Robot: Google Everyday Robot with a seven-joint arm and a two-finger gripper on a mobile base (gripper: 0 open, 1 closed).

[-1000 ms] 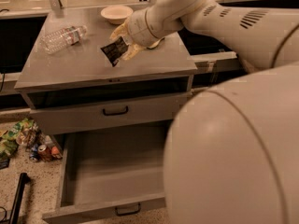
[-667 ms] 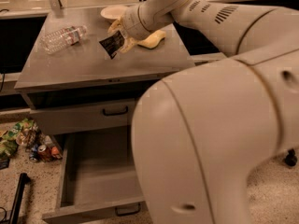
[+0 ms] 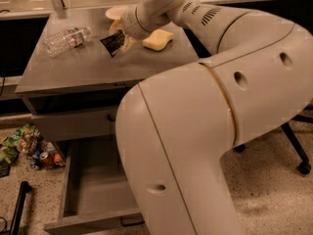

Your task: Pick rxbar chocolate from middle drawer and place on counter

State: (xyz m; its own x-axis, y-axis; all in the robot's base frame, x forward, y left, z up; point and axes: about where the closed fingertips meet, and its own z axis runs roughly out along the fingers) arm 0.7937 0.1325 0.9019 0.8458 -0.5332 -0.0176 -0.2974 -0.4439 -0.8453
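My gripper (image 3: 121,36) is over the counter (image 3: 83,65), left of the middle, opening to let go of the rxbar chocolate (image 3: 112,43), a small black-wrapped bar tilted just above the grey top. The middle drawer (image 3: 93,190) stands pulled open below, its grey floor bare where it shows; my arm hides its right part.
A clear plastic bottle (image 3: 66,39) lies on the counter's left. A yellow sponge (image 3: 158,39) sits right of the gripper and a white bowl (image 3: 115,12) behind it. Snack bags and cans (image 3: 24,148) lie on the floor at left. A chair base (image 3: 298,151) stands at right.
My arm now fills much more of the view. The gripper with the bar stays over the counter, a little further left and closer to the bottle.
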